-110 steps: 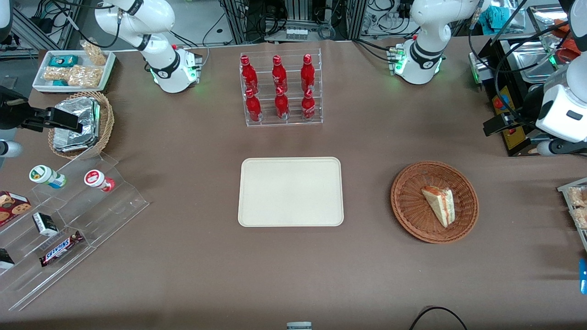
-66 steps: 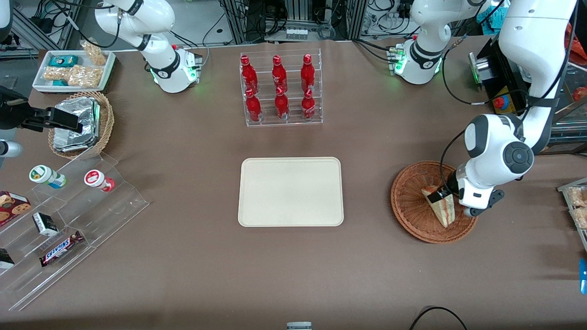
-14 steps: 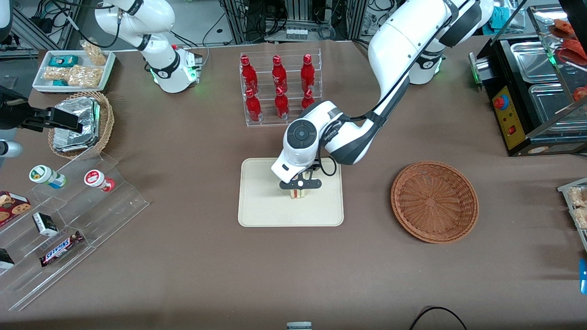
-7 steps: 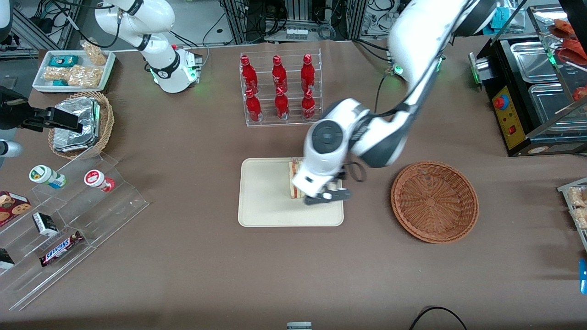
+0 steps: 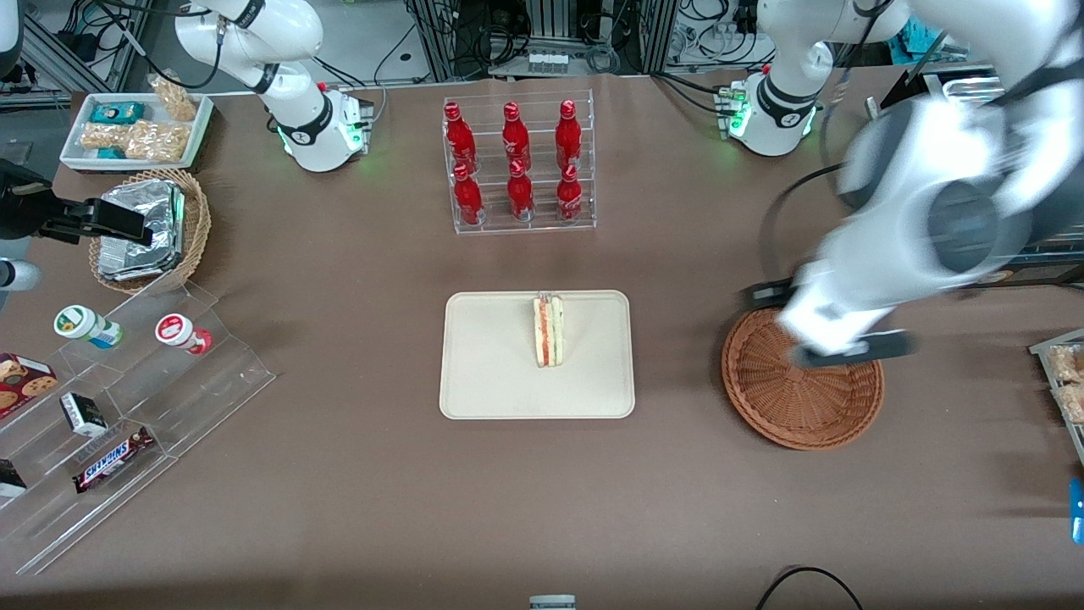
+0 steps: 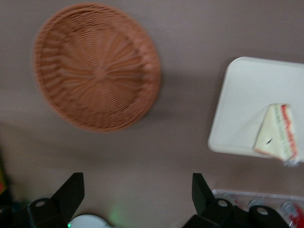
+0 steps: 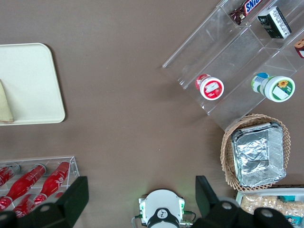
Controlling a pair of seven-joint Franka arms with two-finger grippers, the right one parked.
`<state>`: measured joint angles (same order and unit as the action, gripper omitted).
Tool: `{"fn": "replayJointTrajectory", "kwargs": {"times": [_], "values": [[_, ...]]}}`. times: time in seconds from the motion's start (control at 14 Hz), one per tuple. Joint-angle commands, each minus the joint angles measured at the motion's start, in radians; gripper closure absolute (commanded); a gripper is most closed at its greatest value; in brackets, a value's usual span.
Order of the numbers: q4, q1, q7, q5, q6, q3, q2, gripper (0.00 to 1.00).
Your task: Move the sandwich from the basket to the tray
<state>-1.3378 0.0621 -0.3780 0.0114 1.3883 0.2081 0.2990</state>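
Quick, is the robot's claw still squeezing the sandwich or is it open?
Gripper: open and empty, up above the wicker basket. The sandwich sits on the tray.

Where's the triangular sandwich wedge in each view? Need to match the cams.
Front view: the triangular sandwich wedge stands on edge on the cream-beige rectangular tray.
Left wrist view: on the same tray, close to its rim; open gripper high above the table.
Right wrist view: only a sliver at the picture's edge, on the tray.
Shared landmark: the tray.
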Motion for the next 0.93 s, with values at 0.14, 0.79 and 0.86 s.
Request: {"fn": "replayJointTrajectory", "kwargs": {"times": [0.14, 0.79, 0.86], "values": [[-0.029, -0.116, 0.097, -0.004, -0.103, 0.01, -0.101, 0.0], [-0.142, -0.146, 0.094, 0.031, -0.135, 0.017, -0.294, 0.0], [-0.164, -0.145, 0.103, 0.028, -0.133, 0.019, -0.307, 0.0]]}}
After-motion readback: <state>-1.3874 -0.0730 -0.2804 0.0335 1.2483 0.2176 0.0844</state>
